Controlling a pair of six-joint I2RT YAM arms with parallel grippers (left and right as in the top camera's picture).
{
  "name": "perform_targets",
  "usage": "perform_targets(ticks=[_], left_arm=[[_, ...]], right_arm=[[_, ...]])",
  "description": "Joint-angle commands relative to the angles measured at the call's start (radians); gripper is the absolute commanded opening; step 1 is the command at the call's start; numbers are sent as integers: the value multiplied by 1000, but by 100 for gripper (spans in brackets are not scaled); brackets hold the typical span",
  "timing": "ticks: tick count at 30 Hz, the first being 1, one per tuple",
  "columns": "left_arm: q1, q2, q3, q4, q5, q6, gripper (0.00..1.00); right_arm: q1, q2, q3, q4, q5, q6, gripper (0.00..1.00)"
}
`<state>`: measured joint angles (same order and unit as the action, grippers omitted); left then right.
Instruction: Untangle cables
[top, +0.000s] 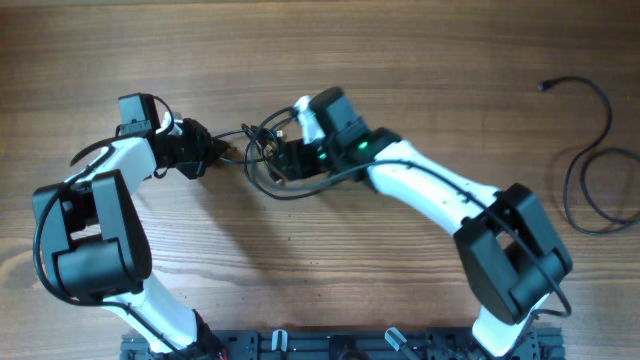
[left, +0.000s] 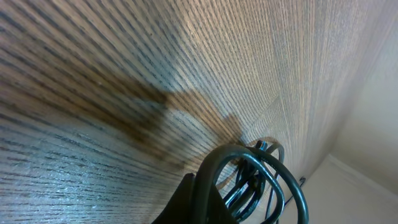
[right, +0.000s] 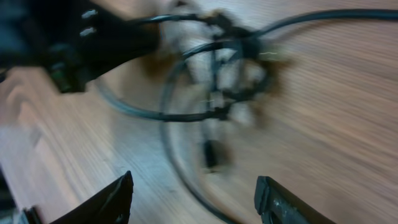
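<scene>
Seen from above, two white-and-black robot arms meet over a wooden counter (top: 400, 60). The tangled cables (top: 262, 152), a small knot of thin black cords with loose loops, lie left of centre between the two tools. The left tool (top: 210, 150) is pressed together, pinching a strand that runs from its tip into the knot (right: 236, 81). The right tool (right: 194, 180) hangs just over the knot's other side, its fingers (right: 118, 199) spread wide with a cable loop crossing below them. A separate black cable (top: 590, 170) curves along the counter's far right edge, well apart.
</scene>
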<state>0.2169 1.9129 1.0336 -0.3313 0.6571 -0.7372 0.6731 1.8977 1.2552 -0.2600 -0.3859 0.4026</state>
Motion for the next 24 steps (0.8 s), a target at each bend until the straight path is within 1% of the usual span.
perform_targets(ticks=[1,4,5,6,7,10,13,16,20,24], left_arm=[[3,-18,8,3,12,23,4],[3,-18,8,3,12,23,4],[3,-18,8,3,12,23,4],[3,-18,8,3,12,23,4],[3,-18,8,3,12,23,4],[3,-18,8,3,12,23,4],[3,-18,8,3,12,23,4],[3,-18,8,3,12,23,4],[3,-18,8,3,12,23,4],[3,-18,8,3,12,23,5]], right_arm=[[76,-16,12,50,50,-11,62],[146,0,12,93,151,-16,54],[171,13,12,118,166,-45,51],[186,27,12,138,170,-72,49],[201,37,12,157,180,-95,45],[232,89,12,225,251,-100,40],[233,141,12,270,306,-116,39],[233,198,12,309,313,-116,40],[233,239,12,327,373,-116,40],[233,265,12,351,378,-114,40]])
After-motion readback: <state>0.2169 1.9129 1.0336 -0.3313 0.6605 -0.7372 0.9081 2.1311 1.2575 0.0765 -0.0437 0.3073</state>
